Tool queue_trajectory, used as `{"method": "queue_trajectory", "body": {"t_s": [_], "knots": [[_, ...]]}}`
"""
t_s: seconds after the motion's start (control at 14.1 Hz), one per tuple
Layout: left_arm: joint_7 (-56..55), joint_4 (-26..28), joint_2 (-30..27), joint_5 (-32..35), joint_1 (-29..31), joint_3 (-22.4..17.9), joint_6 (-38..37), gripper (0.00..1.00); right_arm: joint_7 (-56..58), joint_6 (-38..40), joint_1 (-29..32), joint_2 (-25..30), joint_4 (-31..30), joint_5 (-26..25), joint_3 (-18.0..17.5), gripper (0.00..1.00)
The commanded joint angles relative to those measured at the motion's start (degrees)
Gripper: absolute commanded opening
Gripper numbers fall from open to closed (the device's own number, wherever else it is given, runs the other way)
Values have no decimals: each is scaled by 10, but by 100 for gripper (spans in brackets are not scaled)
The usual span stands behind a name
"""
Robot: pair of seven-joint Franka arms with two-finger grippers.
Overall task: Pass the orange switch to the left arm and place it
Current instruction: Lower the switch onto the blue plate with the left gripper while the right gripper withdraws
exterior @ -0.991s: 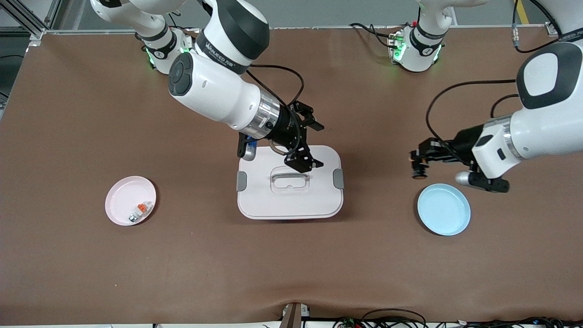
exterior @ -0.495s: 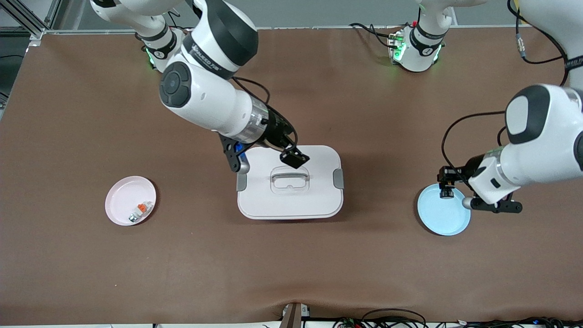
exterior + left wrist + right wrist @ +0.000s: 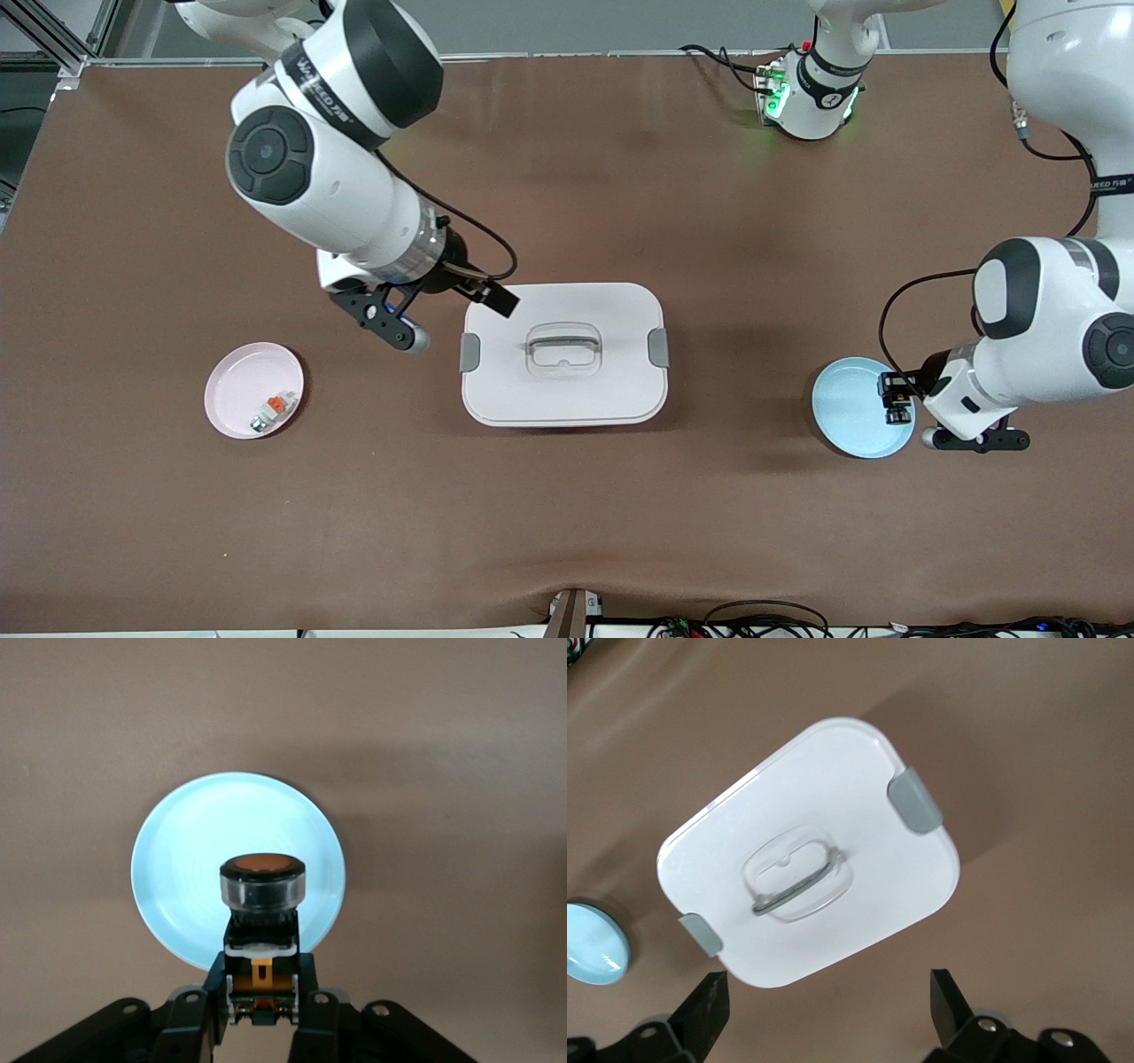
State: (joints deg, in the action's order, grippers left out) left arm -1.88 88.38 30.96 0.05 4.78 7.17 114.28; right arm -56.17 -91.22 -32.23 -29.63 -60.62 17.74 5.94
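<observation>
The orange switch [image 3: 897, 409] is black with an orange end and sits between my left gripper's [image 3: 897, 399] fingers, over the edge of the light blue plate [image 3: 855, 409]. In the left wrist view the left gripper [image 3: 262, 992] is shut on the switch [image 3: 262, 890], orange end toward the plate [image 3: 177, 868]. My right gripper [image 3: 485, 296] is open and empty, over the edge of the white box [image 3: 567, 390] toward the right arm's end. In the right wrist view its gripper [image 3: 828, 1001] has wide-apart fingers, with the box [image 3: 859, 806] beneath.
A pink plate [image 3: 235, 390] lies toward the right arm's end and holds a white-and-silver piece with an orange tab [image 3: 273, 408]. The box stands mid-table between the two plates. The blue plate also shows in the right wrist view [image 3: 589, 943].
My left gripper has carried the switch from above the bare table to over the blue plate. My right arm has drawn back from over the box lid toward its own end.
</observation>
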Motion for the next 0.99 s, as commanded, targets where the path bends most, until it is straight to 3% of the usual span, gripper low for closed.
{"method": "queue_trajectory", "body": {"t_s": [0.0, 0.21, 0.57, 0.85, 0.92], "knots": [[-27, 36, 1, 12, 7, 2, 59, 0, 102, 35, 30, 17, -2, -34, -6, 100], [-32, 52, 15, 21, 0, 2, 98, 0, 208, 75, 49, 28, -3, -89, -6, 100], [-31, 80, 45, 54, 6, 2, 142, 0, 400, 96, 115, 48, -13, -133, -6, 100], [-30, 93, 58, 55, 7, 2, 175, 0, 461, 90, 155, 70, -45, -164, -6, 100], [-30, 92, 60, 55, 6, 2, 175, 19, 481, 89, 167, 70, -44, -170, -6, 100]]}}
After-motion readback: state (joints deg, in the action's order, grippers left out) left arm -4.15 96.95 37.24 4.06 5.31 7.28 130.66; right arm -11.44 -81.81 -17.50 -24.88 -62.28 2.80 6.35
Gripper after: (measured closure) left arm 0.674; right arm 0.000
